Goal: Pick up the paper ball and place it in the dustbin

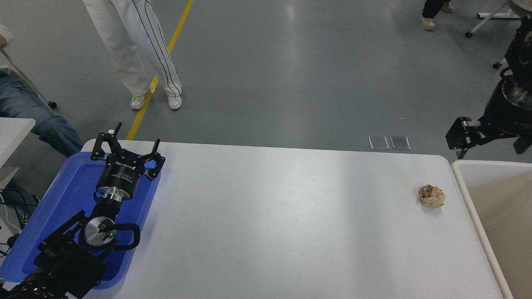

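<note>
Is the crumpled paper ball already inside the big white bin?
No, the paper ball sits on the white table, just left of the dustbin, and no gripper is touching it.
</note>
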Robot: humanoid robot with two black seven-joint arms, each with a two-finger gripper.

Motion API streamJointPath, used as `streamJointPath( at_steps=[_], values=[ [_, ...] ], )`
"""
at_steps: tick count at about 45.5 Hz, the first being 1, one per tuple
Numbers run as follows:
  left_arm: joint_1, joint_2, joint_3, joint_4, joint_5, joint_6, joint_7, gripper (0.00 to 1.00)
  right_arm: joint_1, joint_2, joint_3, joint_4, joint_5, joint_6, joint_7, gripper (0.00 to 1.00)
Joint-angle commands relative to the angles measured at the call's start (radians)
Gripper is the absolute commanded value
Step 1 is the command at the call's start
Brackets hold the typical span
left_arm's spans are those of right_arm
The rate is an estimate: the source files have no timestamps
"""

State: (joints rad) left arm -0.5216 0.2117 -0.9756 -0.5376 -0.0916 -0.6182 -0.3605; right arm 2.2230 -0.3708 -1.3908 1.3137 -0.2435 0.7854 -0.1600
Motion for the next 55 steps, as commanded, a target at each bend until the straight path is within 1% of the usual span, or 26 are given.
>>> streamJointPath(
  at_steps=[1, 10, 14, 22, 26, 43, 49, 55],
  values=[
    [0.000, 0.000, 0.000, 0.001, 0.000, 0.000, 0.000, 1.00, -0.031, -0.031, 0.009, 0.001, 0.000, 0.000, 0.000, 1.00],
    [0.000, 0.000, 0.000, -0.001, 0.000, 0.000, 0.000, 1.00, -0.066, -0.043, 0.001, 0.001, -0.010, -0.009, 0.000, 1.00],
    [0.000, 0.000, 0.000, -0.001, 0.000, 0.000, 0.000, 1.00, -0.097, -0.056, 0.009, -0.004, -0.010, -0.060, 0.000, 1.00],
    [0.000, 0.000, 0.000, -0.001, 0.000, 0.000, 0.000, 1.00, -0.172, -0.120, 0.039, -0.020, -0.010, -0.201, 0.000, 0.99],
    [0.000, 0.000, 0.000, -0.001, 0.000, 0.000, 0.000, 1.00, -0.216, -0.138, 0.067, -0.033, -0.010, -0.244, 0.000, 0.99],
    [0.000, 0.000, 0.000, -0.001, 0.000, -0.002, 0.000, 1.00, -0.457, -0.125, 0.173, -0.261, -0.010, -0.299, 0.002, 1.00],
    [0.000, 0.000, 0.000, 0.001, 0.000, 0.000, 0.000, 1.00, -0.520, -0.125, 0.202, -0.292, -0.011, -0.350, 0.003, 1.00],
    [0.000, 0.000, 0.000, -0.001, 0.000, -0.002, 0.000, 1.00, -0.571, -0.122, 0.243, -0.320, -0.045, -0.399, 0.005, 1.00]
  ],
)
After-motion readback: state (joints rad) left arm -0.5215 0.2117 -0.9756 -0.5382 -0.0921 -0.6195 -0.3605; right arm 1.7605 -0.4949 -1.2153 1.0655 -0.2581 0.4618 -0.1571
